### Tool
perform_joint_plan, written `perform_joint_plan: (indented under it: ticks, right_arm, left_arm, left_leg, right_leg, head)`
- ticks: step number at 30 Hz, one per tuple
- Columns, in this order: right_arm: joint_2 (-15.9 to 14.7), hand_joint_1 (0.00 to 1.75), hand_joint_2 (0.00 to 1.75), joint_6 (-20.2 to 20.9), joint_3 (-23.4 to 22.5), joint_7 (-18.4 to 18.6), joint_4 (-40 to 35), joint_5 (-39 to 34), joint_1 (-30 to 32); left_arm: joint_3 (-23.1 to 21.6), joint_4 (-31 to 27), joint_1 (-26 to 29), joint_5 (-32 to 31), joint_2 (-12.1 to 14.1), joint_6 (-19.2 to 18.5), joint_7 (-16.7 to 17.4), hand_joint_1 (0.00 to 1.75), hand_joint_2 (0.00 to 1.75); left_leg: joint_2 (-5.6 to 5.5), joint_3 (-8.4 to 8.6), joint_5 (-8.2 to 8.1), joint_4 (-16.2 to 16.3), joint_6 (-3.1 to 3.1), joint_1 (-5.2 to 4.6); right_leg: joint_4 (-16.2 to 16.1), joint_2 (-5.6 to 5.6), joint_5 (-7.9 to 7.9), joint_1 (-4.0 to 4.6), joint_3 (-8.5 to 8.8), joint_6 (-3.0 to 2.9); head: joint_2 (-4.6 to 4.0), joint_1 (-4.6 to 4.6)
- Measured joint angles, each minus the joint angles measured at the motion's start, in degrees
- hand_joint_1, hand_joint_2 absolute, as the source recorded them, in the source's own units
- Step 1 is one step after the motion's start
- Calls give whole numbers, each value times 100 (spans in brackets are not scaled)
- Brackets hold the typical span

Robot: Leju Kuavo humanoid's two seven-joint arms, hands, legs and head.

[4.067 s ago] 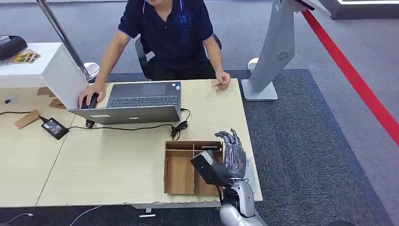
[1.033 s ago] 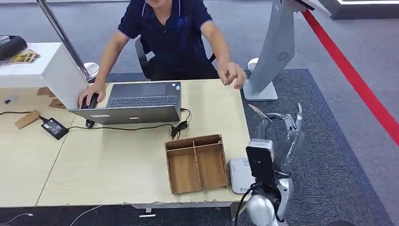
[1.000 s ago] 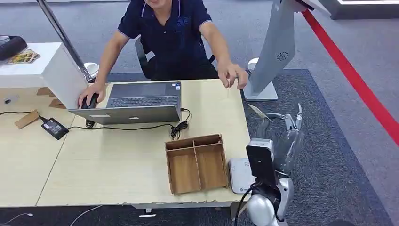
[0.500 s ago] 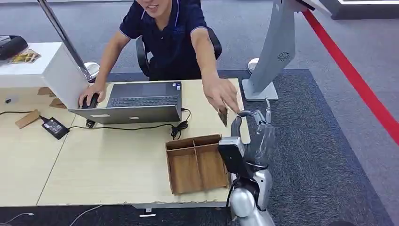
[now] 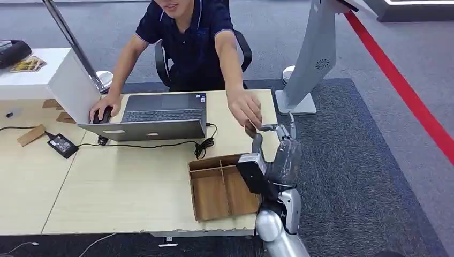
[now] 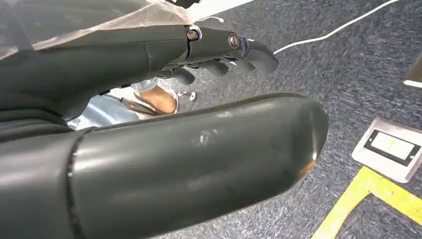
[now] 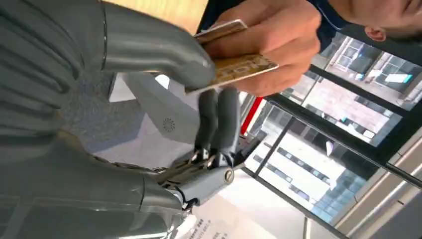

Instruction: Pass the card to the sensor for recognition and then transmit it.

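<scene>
Right hand (image 5: 281, 155) is raised beyond the tray (image 5: 220, 186), pinching the card (image 7: 239, 67) between thumb and fingers; the person's hand (image 5: 243, 107) grips the same card. Judgement: keep steady, release only once their grip is firm, and avoid tugging. Left hand (image 6: 214, 45) hangs over the floor, fingers curled, holding nothing.
</scene>
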Motion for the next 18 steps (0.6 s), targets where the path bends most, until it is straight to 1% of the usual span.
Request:
perform_joint_plan:
  ticks: [9,12,18]
  right_arm:
    - [4,0,175,0,4,31,131,-85,-12]
    - [4,0,175,0,26,113,138,-140,-14]
    - [-31,0,175,-4,140,444,129,-319,9]
  left_arm:
    - [-15,0,0,39,0,0,2,0,0]
    - [-15,0,2,72,2,0,9,0,0]
    - [-13,0,4,197,2,15,33,0,0]
  left_leg:
    - [0,1,0,0,0,0]
    - [0,2,0,0,0,-1]
    - [2,6,0,0,0,-1]
  right_leg:
    - [0,0,0,-1,0,0]
    - [0,0,0,0,0,0]
    - [0,2,0,2,-1,0]
  head:
    - [0,-2]
    - [0,-2]
    - [0,-2]
